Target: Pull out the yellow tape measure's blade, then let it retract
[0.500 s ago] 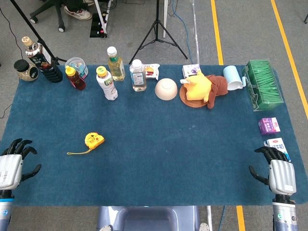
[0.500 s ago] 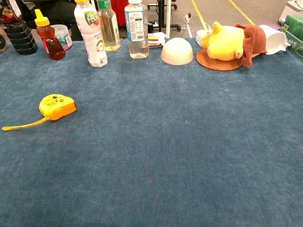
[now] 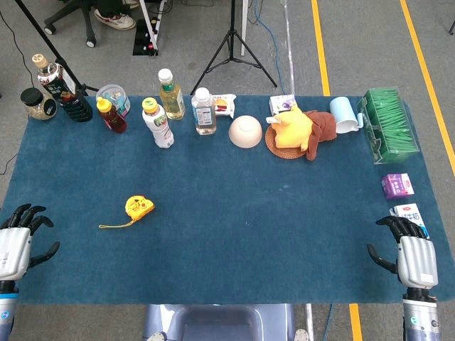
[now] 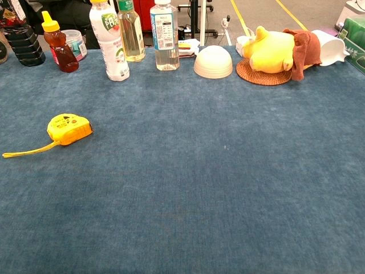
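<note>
The yellow tape measure [image 3: 139, 206] lies on the blue cloth [image 3: 234, 213] in the left half of the head view, flat and alone, with a thin yellow strap [image 3: 114, 226] trailing from it toward the lower left; in the chest view the same case [image 4: 69, 128] sits at mid-left with the strap [image 4: 28, 151] running to the left edge. The left hand [image 3: 18, 245] sits at the lower left corner of the head view, at the near edge of the cloth, fingers spread and holding nothing, well apart from the tape. The right hand [image 3: 412, 256] sits at the lower right corner, fingers likewise apart and empty, just below a small white-and-blue carton [image 3: 410, 215]. Neither hand shows in the chest view. Along the top of the cloth stand a row of bottles [image 3: 203, 110], an upturned white bowl [image 3: 245, 131], and a yellow plush toy [image 3: 295, 128] with a brown piece on a round woven mat [image 3: 274, 145]. A light blue mug [image 3: 343, 114] lies beside the toy, a green box [image 3: 387, 124] occupies the upper right, and a purple carton [image 3: 397, 185] rests below it.
</note>
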Robot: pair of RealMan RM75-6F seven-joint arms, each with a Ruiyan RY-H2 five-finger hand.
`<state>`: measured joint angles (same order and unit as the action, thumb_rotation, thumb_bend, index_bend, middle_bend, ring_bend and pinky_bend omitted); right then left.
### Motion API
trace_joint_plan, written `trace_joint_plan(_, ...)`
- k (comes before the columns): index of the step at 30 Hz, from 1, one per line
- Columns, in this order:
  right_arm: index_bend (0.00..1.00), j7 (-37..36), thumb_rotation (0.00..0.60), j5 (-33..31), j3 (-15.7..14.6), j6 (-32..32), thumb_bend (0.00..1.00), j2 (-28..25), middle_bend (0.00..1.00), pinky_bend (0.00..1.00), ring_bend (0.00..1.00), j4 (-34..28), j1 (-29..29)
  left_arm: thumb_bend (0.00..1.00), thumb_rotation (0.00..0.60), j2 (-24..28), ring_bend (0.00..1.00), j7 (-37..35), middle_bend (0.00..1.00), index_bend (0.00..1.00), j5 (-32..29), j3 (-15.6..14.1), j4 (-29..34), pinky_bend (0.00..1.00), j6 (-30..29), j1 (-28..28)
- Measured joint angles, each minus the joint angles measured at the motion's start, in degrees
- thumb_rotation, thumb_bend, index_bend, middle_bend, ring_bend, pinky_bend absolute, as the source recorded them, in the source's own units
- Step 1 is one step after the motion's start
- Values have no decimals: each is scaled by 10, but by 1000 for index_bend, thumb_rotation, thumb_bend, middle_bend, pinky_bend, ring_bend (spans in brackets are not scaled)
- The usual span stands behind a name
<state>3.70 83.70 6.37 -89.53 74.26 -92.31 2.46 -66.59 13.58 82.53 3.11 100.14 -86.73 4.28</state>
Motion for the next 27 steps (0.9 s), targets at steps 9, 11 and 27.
trace_joint_plan(9,343,4,544,0,0,0,293,0,306,233,239,-3,-1,200,600,0,154,0,260,439,-7,2,-1,334,6,2)
trace_joint_plan(11,342,6,544,-1,1,3,293,0,306,234,239,-4,1,201,600,0,155,1,260,439,-11,3,-1,334,10,3)
trace_joint_plan(27,342,9,542,-9,2,-1,293,4,306,233,239,-3,-4,200,600,-3,155,29,261,439,-62,22,7,334,112,65)
